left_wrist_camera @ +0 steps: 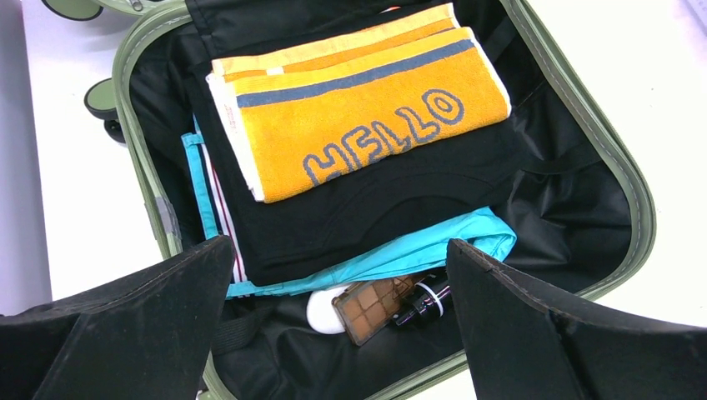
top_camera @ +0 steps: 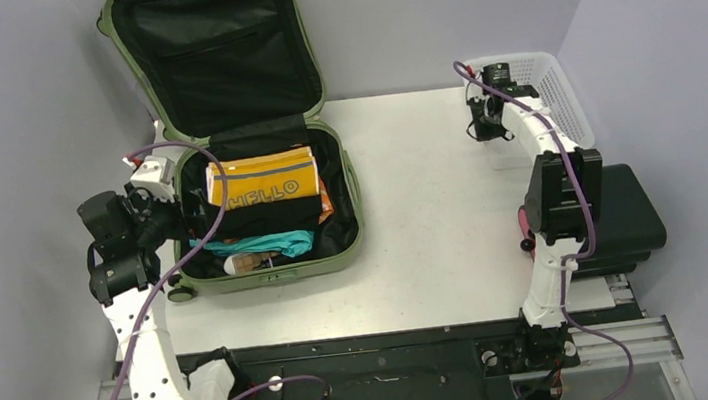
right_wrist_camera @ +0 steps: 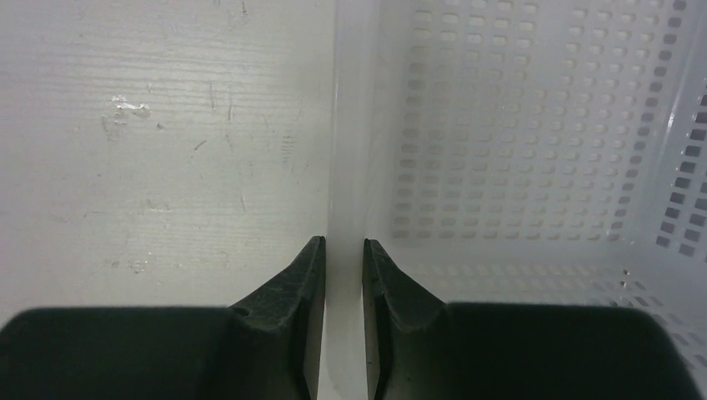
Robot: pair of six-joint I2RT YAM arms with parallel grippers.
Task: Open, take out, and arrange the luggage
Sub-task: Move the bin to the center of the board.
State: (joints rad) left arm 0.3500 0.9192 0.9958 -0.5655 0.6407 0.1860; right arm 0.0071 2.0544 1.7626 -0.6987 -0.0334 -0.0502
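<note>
The luggage (top_camera: 273, 274) lies open at the back left of the counter (top_camera: 431, 201), its lid propped against the wall. Inside, an orange towel (left_wrist_camera: 367, 117) reading HELLO sits on a folded black garment (left_wrist_camera: 400, 200), with a teal cloth (left_wrist_camera: 442, 242) under that and a few small toiletries at the near edge. The left jaws hang above the near left side of the luggage, spread wide and holding nothing. Over at the back right, the right jaws straddle the left wall of the basket (right_wrist_camera: 517, 125), one finger inside and one outside, pinching it.
</note>
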